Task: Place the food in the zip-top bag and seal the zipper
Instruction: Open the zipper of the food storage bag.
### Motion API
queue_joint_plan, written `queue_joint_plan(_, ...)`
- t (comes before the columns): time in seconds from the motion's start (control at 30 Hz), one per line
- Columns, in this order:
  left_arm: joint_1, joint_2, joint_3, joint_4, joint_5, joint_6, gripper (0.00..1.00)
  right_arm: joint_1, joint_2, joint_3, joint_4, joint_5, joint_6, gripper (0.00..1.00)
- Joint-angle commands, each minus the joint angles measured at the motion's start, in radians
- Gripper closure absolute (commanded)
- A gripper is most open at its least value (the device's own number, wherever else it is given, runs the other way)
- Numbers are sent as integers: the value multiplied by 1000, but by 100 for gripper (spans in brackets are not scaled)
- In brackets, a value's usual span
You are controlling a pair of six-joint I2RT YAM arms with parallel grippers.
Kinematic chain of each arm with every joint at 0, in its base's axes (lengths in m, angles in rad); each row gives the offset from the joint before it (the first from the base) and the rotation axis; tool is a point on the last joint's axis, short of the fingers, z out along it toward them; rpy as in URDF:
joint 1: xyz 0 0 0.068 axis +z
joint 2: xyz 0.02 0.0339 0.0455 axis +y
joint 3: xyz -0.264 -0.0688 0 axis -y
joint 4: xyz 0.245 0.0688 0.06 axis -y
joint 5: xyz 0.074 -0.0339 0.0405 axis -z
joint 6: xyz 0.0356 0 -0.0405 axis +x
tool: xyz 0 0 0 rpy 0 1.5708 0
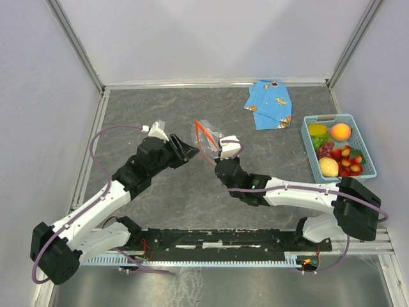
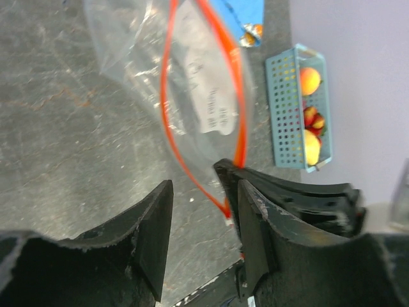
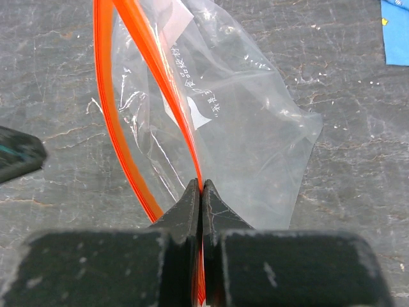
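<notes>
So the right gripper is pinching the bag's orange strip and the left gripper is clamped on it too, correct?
Not quite: the left gripper is open, not clamped on the strip, as the left wrist view shows. The right gripper does pinch the orange strip.

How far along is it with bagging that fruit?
Done: the zip-top bag has its mouth open, zipper strips apart. In hand: the right gripper pinches the mouth's edge; the left gripper is open beside it, holding nothing. Left: all the fruit sits in the blue basket, none bagged, then sealing.
</notes>
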Motion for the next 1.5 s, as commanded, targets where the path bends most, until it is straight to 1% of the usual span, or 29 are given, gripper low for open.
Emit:
queue_joint_plan(0.0, -6, 50, -17, 114, 23, -50, 47, 3, -46, -23, 76, 0, 101, 98)
queue_joint_plan(0.2, -13, 131, -10, 195, 72, -74, 47, 3, -44, -29, 90, -11, 112, 98)
queue_joint_plan(0.37, -24, 186, -11, 238, 44, -77, 48, 2, -40, -46, 137, -29, 111, 98)
queue_joint_plan(0.53, -27, 227, -9, 281, 17, -75, 51, 3, -35, -46, 148, -48, 112, 98)
queue_joint_plan(0.83, -50, 267, -6, 308, -4, -61, 66, 3, -46, -48, 151, -59, 109, 97)
queue_joint_plan(0.9, -56, 260, -3, 305, -6, -41, 72, 2, -49, -48, 147, -62, 107, 96)
queue_joint_plan(0.93, -58, 255, 2, 297, -8, -29, 78, 2, -51, -46, 142, -61, 106, 95)
queue_joint_plan(1.03, -60, 228, 34, 225, -32, 28, 94, 2, -63, -39, 125, -46, 80, 90)
queue_joint_plan(1.07, -61, 216, 46, 192, -45, 47, 97, 2, -69, -35, 116, -32, 68, 88)
queue_joint_plan(1.17, -61, 183, 100, 82, -74, 120, 97, -4, -90, -4, 78, -22, 14, 79)
queue_joint_plan(1.23, -61, 169, 147, 12, -73, 181, 97, -11, -99, 32, 24, -26, -7, 72)
queue_joint_plan(1.33, -62, 166, 240, -129, -73, 273, 97, -24, -102, 87, -33, -58, -29, 63)
queue_joint_plan(1.47, -63, 180, 364, -313, -75, 392, 97, -51, -99, 150, -77, -108, -30, 55)
